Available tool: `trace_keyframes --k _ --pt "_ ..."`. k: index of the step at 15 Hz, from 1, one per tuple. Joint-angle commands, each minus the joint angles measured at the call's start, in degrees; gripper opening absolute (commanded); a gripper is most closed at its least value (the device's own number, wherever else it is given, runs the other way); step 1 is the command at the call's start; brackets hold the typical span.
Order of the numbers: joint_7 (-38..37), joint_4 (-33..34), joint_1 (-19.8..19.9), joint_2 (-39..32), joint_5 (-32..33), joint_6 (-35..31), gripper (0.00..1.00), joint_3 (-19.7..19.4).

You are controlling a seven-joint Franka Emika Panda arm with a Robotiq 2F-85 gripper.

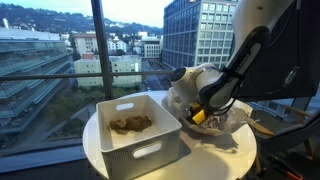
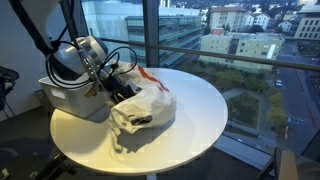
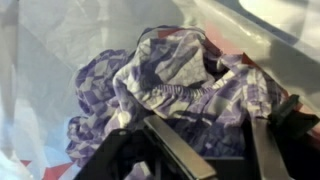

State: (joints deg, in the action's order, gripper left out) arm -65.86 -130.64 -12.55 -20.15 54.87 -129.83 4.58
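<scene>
My gripper reaches into a white plastic bag on the round white table. In the wrist view its two dark fingers stand apart, open, over a crumpled purple-and-white patterned cloth inside the bag. The cloth lies between and just beyond the fingertips; I cannot tell if they touch it. In both exterior views the gripper is partly hidden by the bag.
A white plastic bin stands on the table beside the bag, with a brown crumpled item in it; it also shows in an exterior view. A large glass window is close behind the table.
</scene>
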Motion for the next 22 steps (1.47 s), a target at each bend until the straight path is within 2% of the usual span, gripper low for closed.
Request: trace_keyframes --k 1,4,6,8,12,14,17,22 --pt "1.1 0.0 0.6 0.8 -0.4 -1.1 0.35 0.2" --pt "2.0 -0.1 0.8 1.4 -2.2 -1.4 0.12 0.6" --pt "3.5 0.1 0.5 2.6 -3.5 0.4 0.01 0.8" --pt "7.0 0.4 0.7 4.5 -7.4 2.8 0.00 1.5" --pt "14.6 3.4 -0.3 9.9 -17.4 12.4 0.02 2.9" --pt "17.2 5.9 -0.9 13.2 -19.7 17.2 0.02 3.6" --pt "19.2 11.2 -1.7 17.3 -17.6 24.5 0.02 4.8" --pt "23.1 24.3 -2.3 19.4 -5.7 35.4 0.02 7.9"
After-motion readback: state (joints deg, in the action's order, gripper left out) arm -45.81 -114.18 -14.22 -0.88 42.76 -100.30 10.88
